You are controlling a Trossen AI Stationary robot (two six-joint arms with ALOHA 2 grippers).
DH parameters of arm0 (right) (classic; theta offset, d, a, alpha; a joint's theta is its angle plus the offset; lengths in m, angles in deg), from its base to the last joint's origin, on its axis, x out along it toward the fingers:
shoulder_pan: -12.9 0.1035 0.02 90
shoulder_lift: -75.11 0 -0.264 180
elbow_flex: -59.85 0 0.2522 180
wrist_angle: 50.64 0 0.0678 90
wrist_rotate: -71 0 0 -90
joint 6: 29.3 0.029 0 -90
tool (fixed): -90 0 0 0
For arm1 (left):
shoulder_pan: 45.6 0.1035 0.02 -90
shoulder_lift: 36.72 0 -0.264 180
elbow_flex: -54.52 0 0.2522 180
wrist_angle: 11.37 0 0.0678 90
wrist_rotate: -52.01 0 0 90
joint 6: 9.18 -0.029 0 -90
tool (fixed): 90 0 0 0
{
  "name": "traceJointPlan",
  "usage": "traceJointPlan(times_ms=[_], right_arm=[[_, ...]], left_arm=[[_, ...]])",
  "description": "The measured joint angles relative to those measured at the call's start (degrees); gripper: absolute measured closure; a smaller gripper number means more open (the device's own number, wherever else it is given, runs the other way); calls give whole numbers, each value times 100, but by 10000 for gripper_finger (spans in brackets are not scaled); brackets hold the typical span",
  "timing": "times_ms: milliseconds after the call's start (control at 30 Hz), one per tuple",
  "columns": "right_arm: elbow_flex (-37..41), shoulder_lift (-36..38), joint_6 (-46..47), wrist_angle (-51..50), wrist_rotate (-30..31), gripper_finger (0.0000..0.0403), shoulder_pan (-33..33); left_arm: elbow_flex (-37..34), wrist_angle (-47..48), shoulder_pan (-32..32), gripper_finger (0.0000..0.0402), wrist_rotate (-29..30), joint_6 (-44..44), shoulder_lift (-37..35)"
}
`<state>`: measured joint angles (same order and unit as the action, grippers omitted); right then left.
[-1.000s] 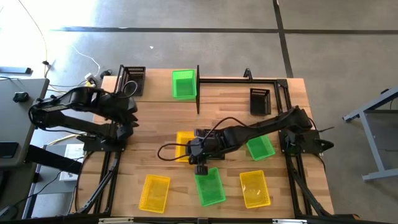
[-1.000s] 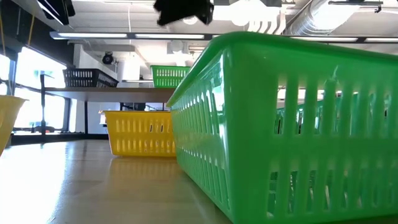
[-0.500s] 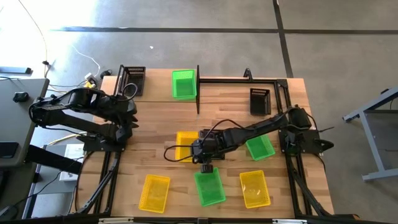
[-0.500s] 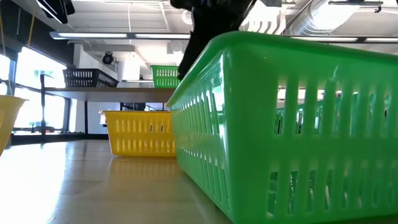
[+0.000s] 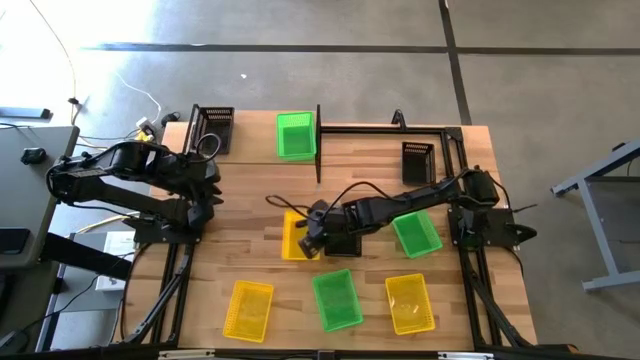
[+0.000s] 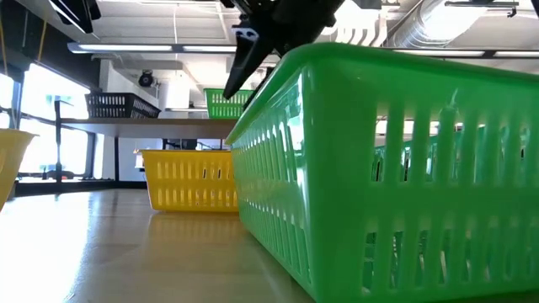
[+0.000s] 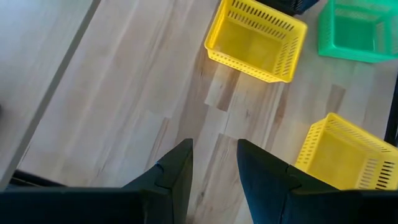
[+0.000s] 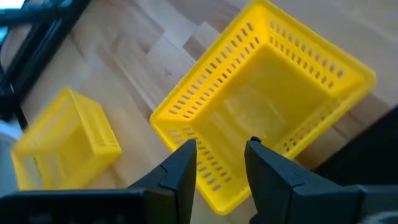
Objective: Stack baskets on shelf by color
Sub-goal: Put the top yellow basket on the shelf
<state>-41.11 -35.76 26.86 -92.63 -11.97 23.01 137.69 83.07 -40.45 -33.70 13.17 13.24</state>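
Note:
My right gripper (image 5: 310, 236) (image 8: 221, 163) hangs open over the middle yellow basket (image 5: 296, 235) (image 8: 267, 106), its fingers on either side of the rim of one short wall and slanting down; I see no touch. In the low view my right gripper (image 6: 240, 71) shows above that yellow basket (image 6: 189, 178). My left gripper (image 5: 207, 182) (image 7: 214, 167) waits open and holds nothing above bare wood at the left. A green basket (image 5: 295, 135) and a black basket (image 5: 213, 128) stand on the shelf (image 6: 160, 126) at the far edge.
On the table stand a green basket (image 5: 337, 298), two yellow baskets (image 5: 249, 308) (image 5: 410, 302), another green basket (image 5: 417, 235) under my right arm, and a black basket (image 5: 419, 162) at the far right. A black frame upright (image 5: 318, 150) rises beside the shelved green basket.
My right gripper has left the far end of the near green basket and gone toward the table's far left, to the middle yellow basket. It has sunk lower and rolled about its own axis. Its fingers stay open. No basket has moved.

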Motion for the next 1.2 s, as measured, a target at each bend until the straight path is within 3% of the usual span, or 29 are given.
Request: traceJointPlan(times_ms=[300,667,1200], right_arm=[[0,0,1091,-662,182,281,0],[0,-13,1258,-688,448,281,-11],[-11,-356,1493,-657,354,281,-37]], left_arm=[[-1,0,0,287,5,0,0],[-1,0,2,287,110,0,2],[-1,1,2,287,110,0,2]])
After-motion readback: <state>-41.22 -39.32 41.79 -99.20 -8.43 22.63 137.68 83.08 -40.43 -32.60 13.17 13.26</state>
